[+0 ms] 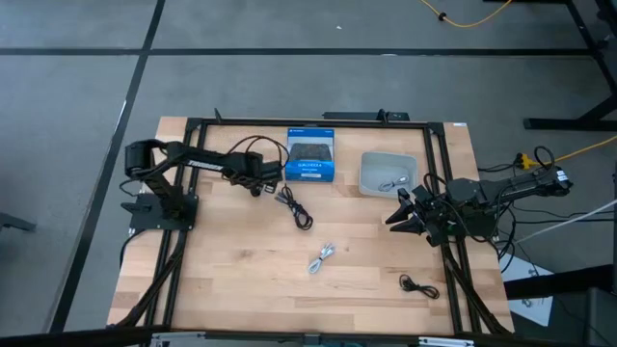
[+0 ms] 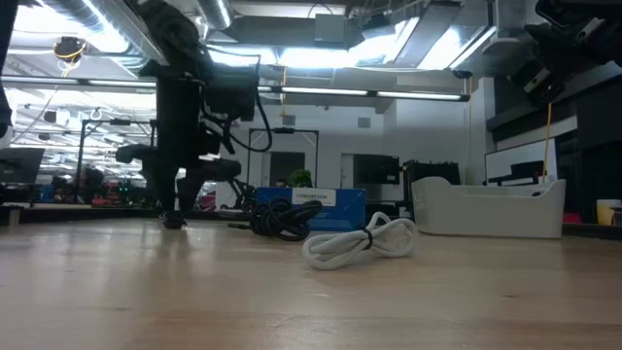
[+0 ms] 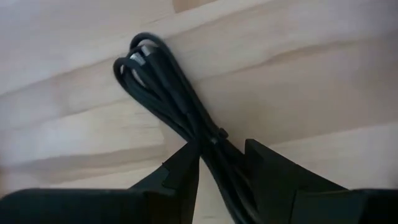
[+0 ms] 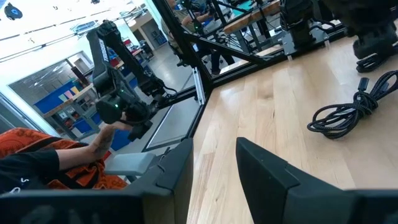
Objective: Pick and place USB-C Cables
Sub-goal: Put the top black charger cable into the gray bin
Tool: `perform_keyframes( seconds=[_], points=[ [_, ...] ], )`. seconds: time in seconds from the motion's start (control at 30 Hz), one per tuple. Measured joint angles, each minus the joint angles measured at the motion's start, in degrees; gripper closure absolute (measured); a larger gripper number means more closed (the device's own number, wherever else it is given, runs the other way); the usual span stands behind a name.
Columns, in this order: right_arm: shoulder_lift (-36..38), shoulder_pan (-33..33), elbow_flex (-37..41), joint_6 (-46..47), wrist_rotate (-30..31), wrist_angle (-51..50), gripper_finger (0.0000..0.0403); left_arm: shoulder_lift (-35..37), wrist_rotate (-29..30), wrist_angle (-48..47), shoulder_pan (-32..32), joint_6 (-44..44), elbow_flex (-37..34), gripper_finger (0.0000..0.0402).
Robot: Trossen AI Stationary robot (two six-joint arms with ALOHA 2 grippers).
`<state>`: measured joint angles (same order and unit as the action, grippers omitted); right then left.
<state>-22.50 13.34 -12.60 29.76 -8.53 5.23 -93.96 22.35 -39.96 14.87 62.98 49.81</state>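
Observation:
A black USB-C cable coil (image 1: 295, 209) lies on the wood near the blue box (image 1: 310, 156). My left gripper (image 1: 262, 185) is at the coil's far-left end and is not yet shut on it (image 3: 222, 163). The coil also shows in the low view (image 2: 282, 219) and the right wrist view (image 4: 348, 115). A white cable coil (image 1: 323, 258) lies mid-table (image 2: 362, 241). Another black coil (image 1: 417, 285) lies near the right front edge. One cable (image 1: 390, 183) rests inside the grey bin (image 1: 371, 164). My right gripper (image 1: 399, 212) hovers open below the bin, touching nothing (image 4: 214, 163). My left gripper has the black cable bundle between its two open fingers (image 3: 186, 171), just behind the tie, at one end of the bundle (image 3: 219, 149). The fingers point down at the table and the strands run through the gap between them. The looped end (image 3: 140, 59) lies on the wood.
The blue-and-black box stands at the far edge, right beside my left gripper. The grey bin sits to its right. Black frame rails (image 1: 448, 251) run along the table's sides. A person in orange (image 4: 37, 162) sits beyond the table's edge. Bare wood lies around the white cable.

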Motion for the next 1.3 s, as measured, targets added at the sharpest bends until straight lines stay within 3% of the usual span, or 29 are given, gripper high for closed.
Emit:
perform_keyframes(
  seconds=[0.2,0.37,0.47,0.63,0.8,1.13,1.3],
  points=[
    [0.00,0.00,0.00,0.10,-0.01,-0.18,0.0277,-1.80,-1.04,-0.08,0.02,3.03,0.17,0.0279],
    [0.00,0.00,0.00,0.17,-0.02,-0.35,0.0277,-2.05,-2.19,-0.44,-0.64,-0.78,0.19,0.0283],
    [0.00,0.00,0.00,0.58,-0.05,-0.37,0.0277,-2.03,-2.17,-0.46,-1.24,-3.97,0.19,0.0306],
    [0.00,0.01,0.00,2.15,-0.07,-0.42,0.0277,-1.99,1.06,-0.69,-2.66,-8.45,0.15,0.0386],
    [0.00,0.00,0.00,2.15,-0.07,-0.44,0.0277,-0.55,4.29,-0.98,-5.43,-11.08,0.54,0.0401],
    [0.00,0.00,0.00,2.12,-0.07,-0.42,0.0277,4.90,12.54,-1.80,-12.33,-17.67,14.87,0.0401],
    [0.00,0.01,0.00,2.97,-0.27,-0.44,0.0277,4.95,13.40,-13.50,-13.53,-15.36,20.91,0.0401]
  ],
)
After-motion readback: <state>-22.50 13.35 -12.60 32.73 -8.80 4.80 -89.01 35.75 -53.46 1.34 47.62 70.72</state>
